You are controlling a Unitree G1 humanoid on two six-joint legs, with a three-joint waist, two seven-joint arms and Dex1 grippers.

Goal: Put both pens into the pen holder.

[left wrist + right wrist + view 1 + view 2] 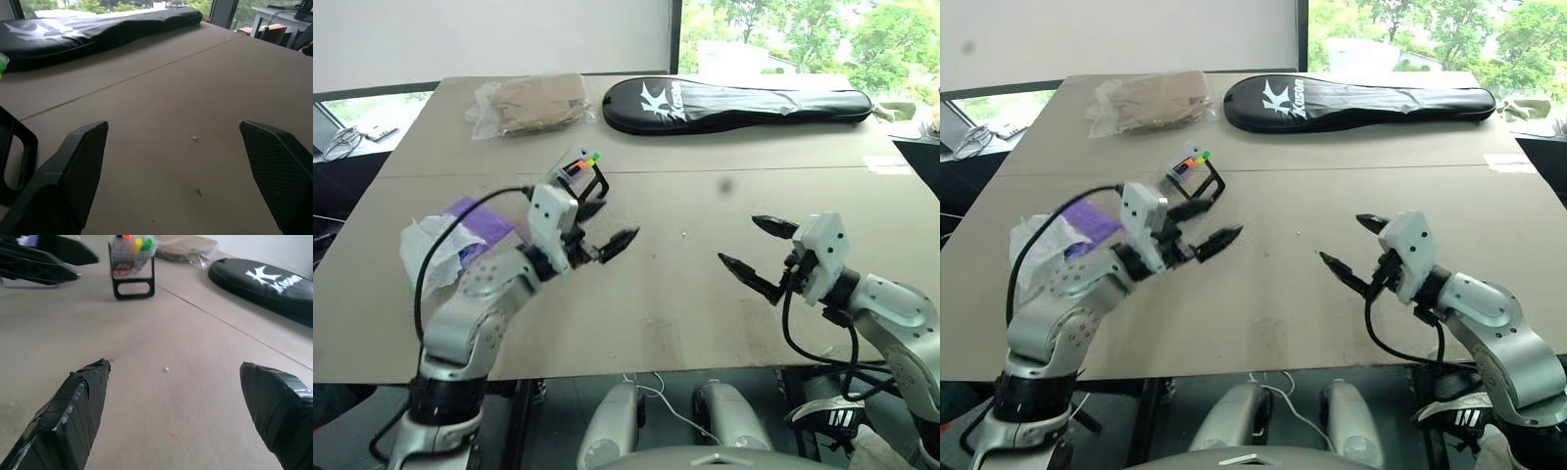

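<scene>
The pen holder, a small tilted clear box on a black wire loop, stands left of the table's middle; orange, yellow and green tips show at its top. The pens themselves I cannot make out apart from those tips. My left gripper hovers just in front of and right of the holder, open and empty. In the left wrist view its fingers stand wide apart over bare table, with the holder's loop at the edge. My right gripper hangs open and empty over the table's right half, well clear of the holder.
A purple tissue box with white tissue spilling out sits beside my left forearm. At the back lie a black racket bag and a clear plastic bag of brown items. The table's front edge is well nearer me than both grippers.
</scene>
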